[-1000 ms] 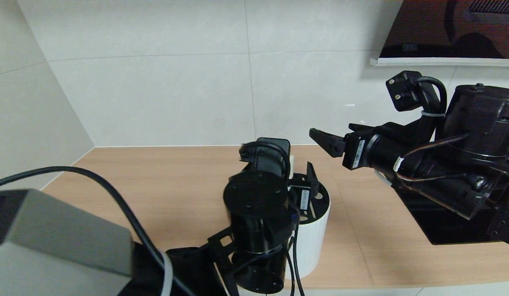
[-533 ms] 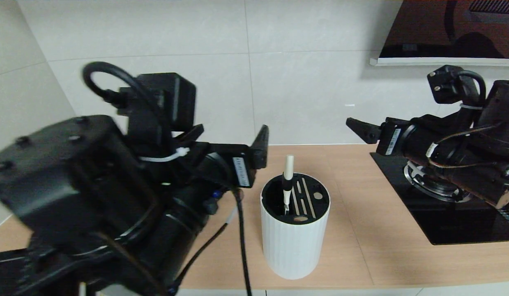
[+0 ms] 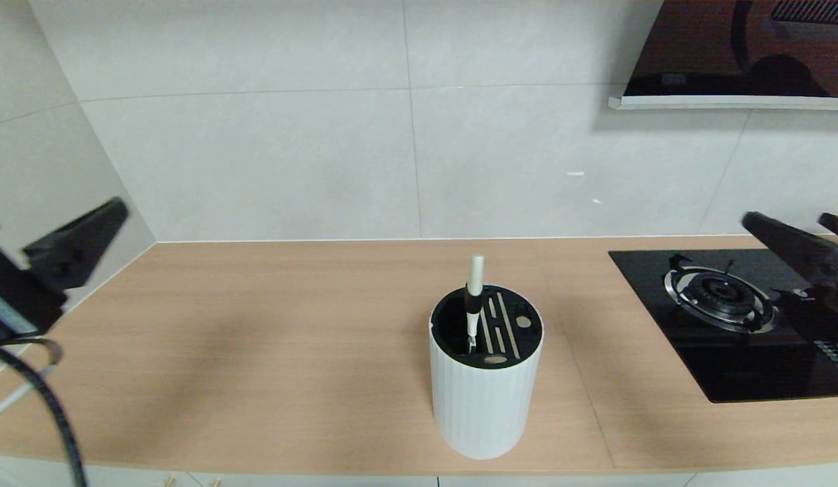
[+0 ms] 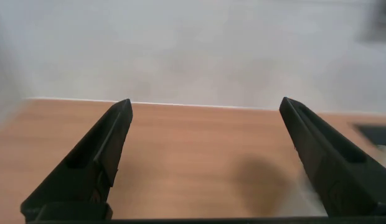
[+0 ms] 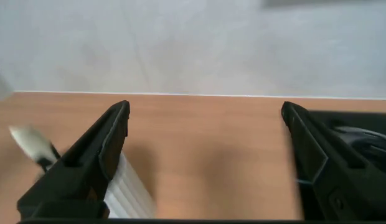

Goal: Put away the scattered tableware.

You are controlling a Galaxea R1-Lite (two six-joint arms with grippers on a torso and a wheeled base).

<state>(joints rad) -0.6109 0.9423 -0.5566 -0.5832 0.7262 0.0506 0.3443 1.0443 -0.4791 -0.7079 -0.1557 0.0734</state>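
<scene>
A white ribbed utensil holder (image 3: 485, 392) with a black slotted top stands on the wooden counter (image 3: 290, 325) near its front edge. A white-handled utensil (image 3: 475, 276) stands upright in its large opening. My left gripper (image 3: 87, 237) hangs at the far left, well away from the holder, and in the left wrist view this gripper (image 4: 205, 155) is open and holds nothing. My right gripper (image 3: 787, 228) is at the far right above the stove, open and holding nothing (image 5: 205, 155). The right wrist view shows the holder (image 5: 127, 186) and the utensil handle (image 5: 31, 143).
A black gas stove (image 3: 723, 325) is set into the counter at the right, also seen as the stove (image 5: 361, 134) in the right wrist view. A tiled wall backs the counter and turns a corner at the left. A range hood (image 3: 736, 54) hangs at the upper right.
My left arm lifted off the holder and drew back to the far left. The right arm pulled away to the right. The white-handled utensil is now uncovered, standing in the holder.
</scene>
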